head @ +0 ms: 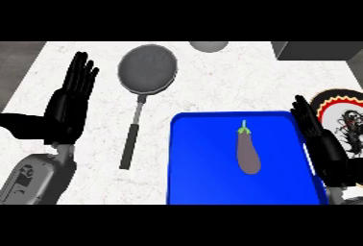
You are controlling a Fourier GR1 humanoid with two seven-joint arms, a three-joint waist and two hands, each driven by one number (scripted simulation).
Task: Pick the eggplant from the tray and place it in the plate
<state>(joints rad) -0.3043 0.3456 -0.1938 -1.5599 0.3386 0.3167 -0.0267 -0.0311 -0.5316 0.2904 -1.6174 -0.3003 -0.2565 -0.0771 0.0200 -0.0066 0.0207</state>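
White marbled counter (212,91) fills the view and carries every object. Nearest lies a blue tray (205,163), set right of centre with its near edge at the bottom of the scene. The eggplant (248,153) lies on the tray's floor, near the tray's middle, its green stem pointing to the far side; nothing touches it, so it is not yet picked. Right hand (322,144) stands at the tray's right rim with fingers straight and together, holding nothing. It sits between eggplant and plate, which suits a short reach to the left and a short carry back to the right. Left hand (71,98) rests at the left, well apart from the tray, fingers straight and pointing to the far side, also holding nothing. It has no evident part in the task. Plate (346,113), dark with a red and white pattern, lies just right of the tray and is partly hidden by the right hand and cut by the view's edge. Left of the tray, a frying pan (147,69) lies with its handle (131,139) pointing near. At the far edge shows part of a grey rounded object (208,45), and a dark block (315,50) occupies the far right corner.
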